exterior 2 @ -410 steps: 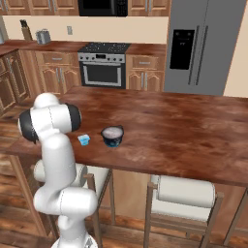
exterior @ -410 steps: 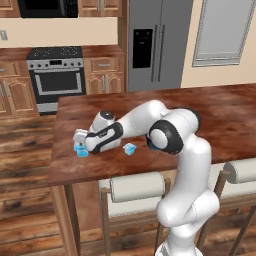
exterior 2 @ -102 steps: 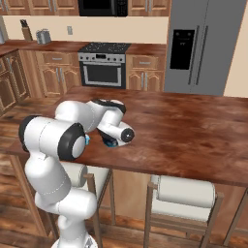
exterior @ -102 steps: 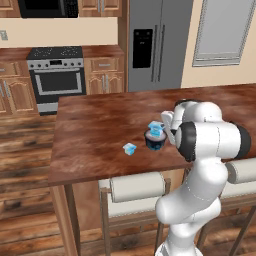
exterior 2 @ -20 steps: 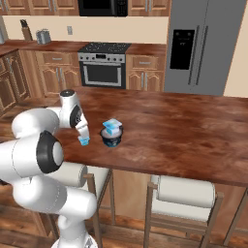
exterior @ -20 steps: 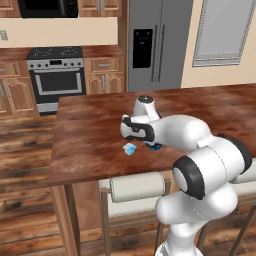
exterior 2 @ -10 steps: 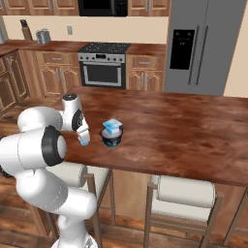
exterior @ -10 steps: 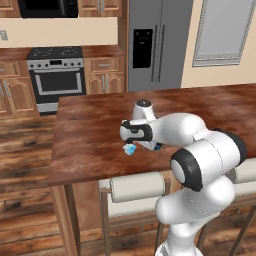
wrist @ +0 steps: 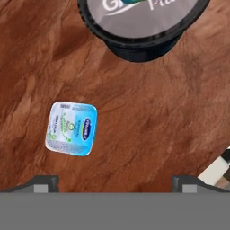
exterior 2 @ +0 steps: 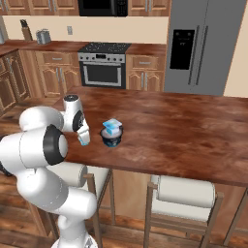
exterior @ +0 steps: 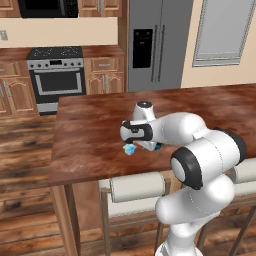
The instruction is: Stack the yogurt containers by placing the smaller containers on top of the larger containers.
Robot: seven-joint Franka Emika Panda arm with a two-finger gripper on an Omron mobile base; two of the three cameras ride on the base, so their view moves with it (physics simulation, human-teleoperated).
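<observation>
The round dark larger container (exterior 2: 112, 139) stands on the wooden counter with one light-blue smaller container (exterior 2: 112, 126) resting on its whitish top. In the hand view the tub (wrist: 141, 27) is at the upper edge. A second smaller container (wrist: 72, 128), squarish with a pale printed lid, sits alone on the wood (exterior 2: 85, 142) (exterior: 130, 149), left of the tub. My gripper (wrist: 115, 184) (exterior 2: 82, 134) (exterior: 136, 135) hovers just above this loose cup, open, holding nothing. The cup lies toward the left fingertip (wrist: 43, 182), off centre.
The counter's front edge (exterior 2: 145, 169) runs close to the cups. Two padded bar stools (exterior 2: 186, 191) (exterior: 137, 186) stand under it. A stove (exterior 2: 104, 68) and a fridge (exterior 2: 206, 43) stand far behind. Open wood stretches right of the tub.
The hand has come down toward the loose light-blue cup, staying open. The tub has not moved; the cup on it was put there earlier.
</observation>
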